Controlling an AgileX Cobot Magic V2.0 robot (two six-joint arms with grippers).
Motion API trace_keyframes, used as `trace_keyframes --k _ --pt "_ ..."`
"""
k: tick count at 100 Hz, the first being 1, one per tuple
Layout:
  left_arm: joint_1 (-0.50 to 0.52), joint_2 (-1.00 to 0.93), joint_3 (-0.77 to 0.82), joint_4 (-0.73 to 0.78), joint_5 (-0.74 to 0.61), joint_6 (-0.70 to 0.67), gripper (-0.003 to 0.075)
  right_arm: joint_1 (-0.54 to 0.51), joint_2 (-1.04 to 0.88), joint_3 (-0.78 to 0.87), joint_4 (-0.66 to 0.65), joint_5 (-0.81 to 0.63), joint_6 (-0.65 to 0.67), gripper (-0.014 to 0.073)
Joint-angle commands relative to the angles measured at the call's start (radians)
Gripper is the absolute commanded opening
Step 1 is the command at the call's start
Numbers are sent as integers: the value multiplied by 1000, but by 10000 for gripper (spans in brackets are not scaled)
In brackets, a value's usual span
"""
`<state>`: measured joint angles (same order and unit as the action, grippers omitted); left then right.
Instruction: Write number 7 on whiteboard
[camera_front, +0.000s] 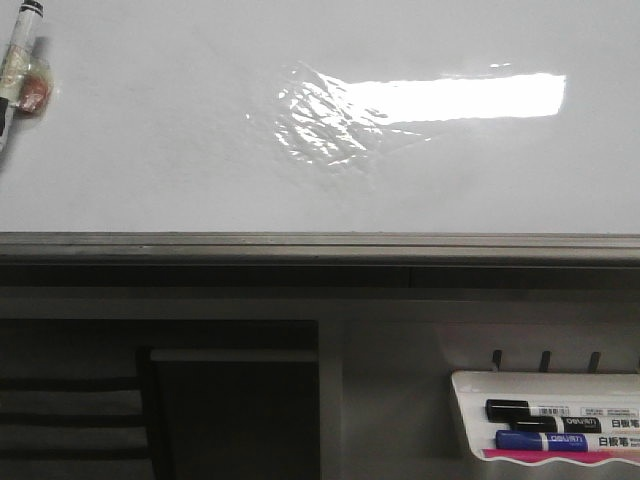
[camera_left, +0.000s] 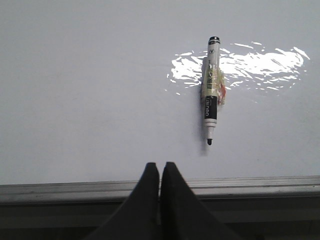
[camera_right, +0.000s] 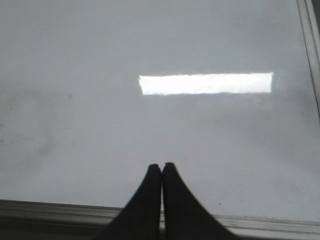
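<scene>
front view: marker (camera_front: 18, 70) cut off

1. The place looked like an office or classroom: a large glossy whiteboard (camera_front: 150, 150) with a grey metal lower rim filled the upper frame.
2. At lower right, a white marker tray (camera_front: 465, 410) held capped markers (camera_front: 540, 410).
3. A ceiling light's reflection (camera_front: 470, 97) glared at upper right.

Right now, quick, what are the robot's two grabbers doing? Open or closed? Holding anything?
Left gripper: closed, holding nothing; the marker lies apart on the whiteboard.
Right gripper: closed, holding nothing.
</scene>
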<state>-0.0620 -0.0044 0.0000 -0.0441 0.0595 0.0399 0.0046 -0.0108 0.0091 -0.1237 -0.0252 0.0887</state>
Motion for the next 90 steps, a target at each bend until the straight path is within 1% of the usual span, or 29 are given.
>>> trace_keyframes --k 1,36,48,62,69,82,90 --pt "4 -26 34 0 -76 -7 -20 -3 -20 30 -9 -85 -1 -71" --pt "4 -26 34 0 -87 -7 -20 -3 -20 30 -9 -85 -1 -71" --pt "4 -26 34 -45 -109 -7 -20 -3 -20 30 -9 -75 -1 -71" --pt "4 -26 10 -129 -130 -7 -20 -3 -20 10 24 -30 -1 -71" --pt "4 -26 -24 -129 -130 -7 -20 -3 -20 -21 55 19 -1 -71" --pt "4 -24 -107 -127 -130 -7 -20 -3 -4 -107 55 113 -1 -71" --pt "4 -2 -168 -127 -106 -7 -20 -3 24 -167 55 156 -1 -71"
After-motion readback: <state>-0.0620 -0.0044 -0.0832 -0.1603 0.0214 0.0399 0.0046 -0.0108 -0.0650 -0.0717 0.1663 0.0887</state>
